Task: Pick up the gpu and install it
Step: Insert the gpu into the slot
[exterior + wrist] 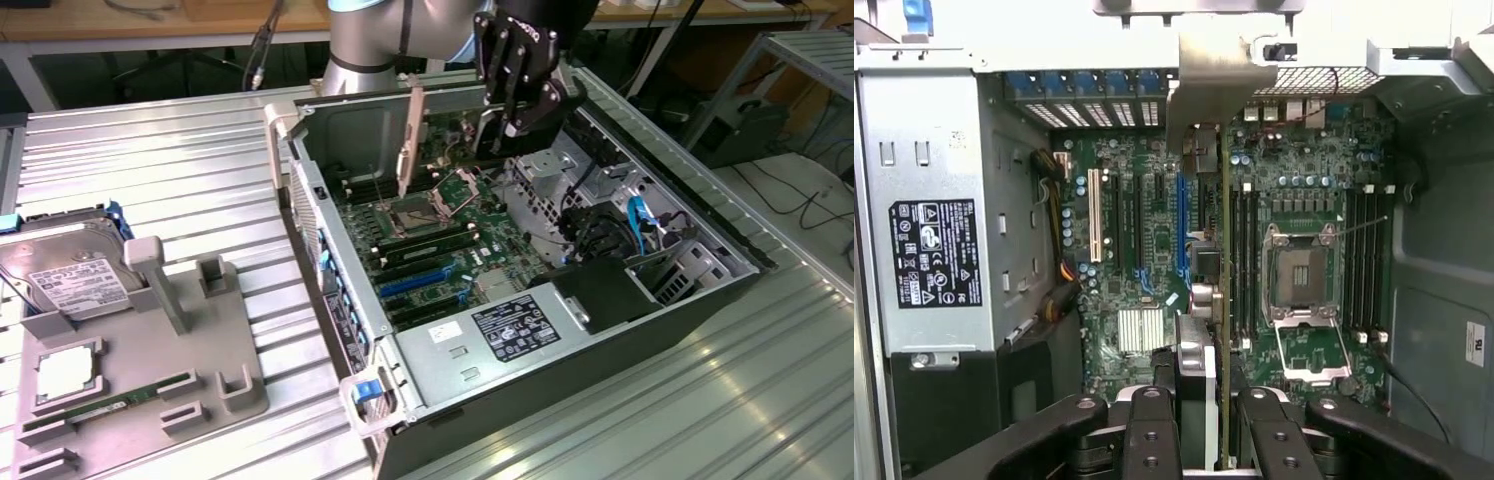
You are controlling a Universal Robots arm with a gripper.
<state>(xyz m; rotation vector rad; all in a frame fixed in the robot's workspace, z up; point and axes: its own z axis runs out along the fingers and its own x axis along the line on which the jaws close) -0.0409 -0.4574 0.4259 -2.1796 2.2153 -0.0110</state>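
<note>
**Table** (174,170): ribbed metal top that carries every item below. Entries run from the exterior view's left to its right.

1. **Grey fixture** (200,380): moulded holder at the table's near corner on the exterior view's left.
 - **Hard drive** (74,285): silver with a white label, lying flat at the fixture's far end.
 - **Processor chip** (64,372): square, flat in a recess nearer the table's front edge.
 - **Memory stick** (114,405): long, thin and green, lying in the slots nearest the front edge.
2. **Computer case** (296,190): tower lying on its side at mid-table, open side up, running from the middle towards the front edge.
 - **Motherboard** (441,250) (1144,250): green, on the case floor.
 - **Processor socket** (424,205) (1299,270): stands with its retaining frame lifted.
 - **Power supply** (514,330) (934,250): grey box with a black label, at the case's near end.
3. **Gpu** (411,140) (1199,370): held on edge over the far end of the case, above the motherboard. Its silver bracket faces the exterior view's left. In the wrist view it is seen edge-on, between the expansion slots and the memory slots. Whether it touches the board cannot be told.
4. **Gripper** (514,125) (1209,440): black, above the case's far end. Its fingers (1149,440) are clenched on either face of the gpu, grasping it.
5. **Arm** (374,40): grey, standing at the table's far edge.
6. **Blue cables** (641,225): inside the case, on the side at the exterior view's right.
</note>
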